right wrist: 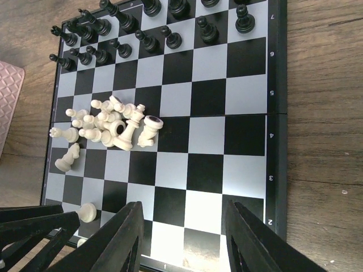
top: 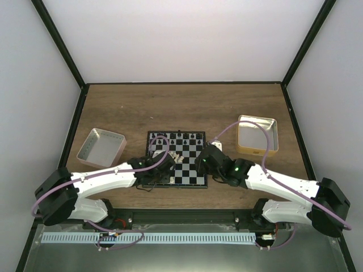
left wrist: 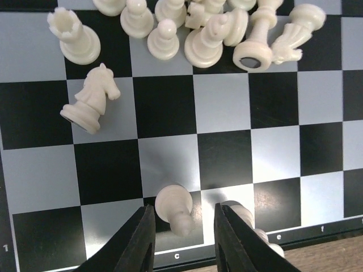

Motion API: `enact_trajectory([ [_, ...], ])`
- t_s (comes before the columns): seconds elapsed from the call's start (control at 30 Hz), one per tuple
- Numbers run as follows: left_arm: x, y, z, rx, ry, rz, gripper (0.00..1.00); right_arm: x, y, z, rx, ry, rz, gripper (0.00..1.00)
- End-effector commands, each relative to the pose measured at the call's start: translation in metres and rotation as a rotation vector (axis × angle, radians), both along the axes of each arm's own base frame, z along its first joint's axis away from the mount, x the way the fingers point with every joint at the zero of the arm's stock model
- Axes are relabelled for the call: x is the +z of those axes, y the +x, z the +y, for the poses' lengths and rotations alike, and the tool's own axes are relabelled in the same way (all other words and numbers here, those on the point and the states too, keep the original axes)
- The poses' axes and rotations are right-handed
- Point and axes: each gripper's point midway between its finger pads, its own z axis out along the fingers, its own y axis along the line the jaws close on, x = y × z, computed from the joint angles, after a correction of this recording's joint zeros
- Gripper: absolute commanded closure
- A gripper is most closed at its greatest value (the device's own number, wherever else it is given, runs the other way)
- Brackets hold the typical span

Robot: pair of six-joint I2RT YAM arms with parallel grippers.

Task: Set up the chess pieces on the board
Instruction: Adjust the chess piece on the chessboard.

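Observation:
The board [top: 190,164] lies mid-table. Black pieces [right wrist: 142,34] stand in its two far rows. Several cream-white pieces [right wrist: 113,122] lie heaped near the board's middle, also in the left wrist view [left wrist: 215,28]. A white knight [left wrist: 91,102] lies on its side and a white rook [left wrist: 74,37] stands by it. My left gripper [left wrist: 182,218] is open at the near edge, its jaws on either side of an upright white pawn [left wrist: 174,205] on the c file, not touching it. Another white piece [left wrist: 252,222] is partly hidden behind its right finger. My right gripper [right wrist: 184,215] is open and empty above the f and g squares.
A pink rectangular tray [top: 101,147] sits left of the board. A gold-rimmed square tin [top: 258,136] sits to the right. In the top view both grippers, the left gripper [top: 164,167] and the right gripper [top: 204,160], hover close together over the board's near half.

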Motion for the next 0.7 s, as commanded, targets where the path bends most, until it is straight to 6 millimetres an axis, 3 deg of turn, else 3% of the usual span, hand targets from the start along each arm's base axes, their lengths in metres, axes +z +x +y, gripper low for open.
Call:
enact_trajectory([
  [0.0,-0.001,0.003,-0.006,-0.001,-0.011,0.016,0.72,0.001,0.003,-0.004,-0.023,0.004,-0.01,0.58],
  [0.33,-0.002,0.006,-0.003,-0.035,0.044,0.006,0.84,-0.001,0.003,-0.005,-0.023,0.002,-0.009,0.58],
  [0.67,-0.006,-0.006,0.003,-0.097,0.078,0.049,0.86,-0.004,0.002,-0.005,-0.024,0.003,-0.001,0.58],
])
